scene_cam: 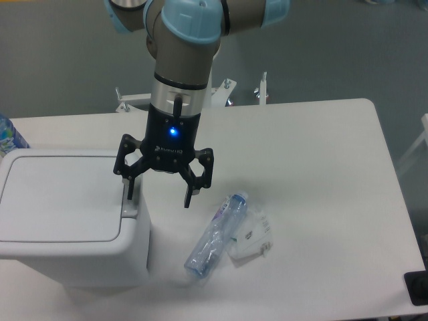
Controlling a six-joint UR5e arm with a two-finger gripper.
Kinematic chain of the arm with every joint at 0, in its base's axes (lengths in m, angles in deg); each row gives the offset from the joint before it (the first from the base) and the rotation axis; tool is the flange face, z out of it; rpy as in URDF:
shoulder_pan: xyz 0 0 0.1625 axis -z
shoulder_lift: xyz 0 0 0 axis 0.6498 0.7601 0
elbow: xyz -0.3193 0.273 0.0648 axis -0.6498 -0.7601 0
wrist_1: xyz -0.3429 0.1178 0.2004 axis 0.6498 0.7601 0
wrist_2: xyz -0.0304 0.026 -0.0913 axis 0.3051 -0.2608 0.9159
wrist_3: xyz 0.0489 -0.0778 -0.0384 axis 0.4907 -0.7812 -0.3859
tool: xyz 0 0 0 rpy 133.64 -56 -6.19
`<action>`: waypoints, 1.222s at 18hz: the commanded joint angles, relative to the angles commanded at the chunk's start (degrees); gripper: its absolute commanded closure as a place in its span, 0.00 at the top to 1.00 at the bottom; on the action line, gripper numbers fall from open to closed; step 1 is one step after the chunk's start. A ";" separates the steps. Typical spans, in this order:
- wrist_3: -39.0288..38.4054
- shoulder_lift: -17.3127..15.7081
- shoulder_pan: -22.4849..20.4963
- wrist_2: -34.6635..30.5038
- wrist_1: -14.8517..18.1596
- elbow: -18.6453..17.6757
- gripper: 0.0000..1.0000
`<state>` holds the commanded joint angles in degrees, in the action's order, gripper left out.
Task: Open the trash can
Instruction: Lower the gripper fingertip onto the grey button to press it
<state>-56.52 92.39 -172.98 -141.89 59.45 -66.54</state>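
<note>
Trash can first: it sits at the left end of the white table, a boxy white bin with its flat lid shut and level, and the grey push-button tab on the rim along the lid's right edge. My gripper hangs over that right edge with its fingers spread wide and nothing between them. One fingertip is directly over the tab; the other hangs off the side of the bin, above bare table. From this single view I cannot tell whether the near fingertip is touching the tab or just above it.

As I judge it, the step in hand is pressing that tab so the lid springs up. To do it well I want the fingertip centred on the tab, not on the lid panel beside it, since pushing on the lid would only hold it shut. I would come straight down, with a short firm push, then lift clear promptly so my wrist does not block the lid as it rises. Keeping the fingers apart suits me: one tip does the pressing while the other stays outside the bin wall.

A crushed clear plastic bottle and a crumpled white wrapper lie on the table near the bin's right side, apart from my gripper; a straight vertical press should leave them undisturbed.
</note>
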 joint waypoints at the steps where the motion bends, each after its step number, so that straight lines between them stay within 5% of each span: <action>1: 0.00 0.09 0.00 0.00 -0.09 0.09 1.00; 22: 0.35 0.88 0.00 -0.18 -0.26 0.09 1.00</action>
<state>-56.17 93.28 -172.98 -142.07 59.19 -66.45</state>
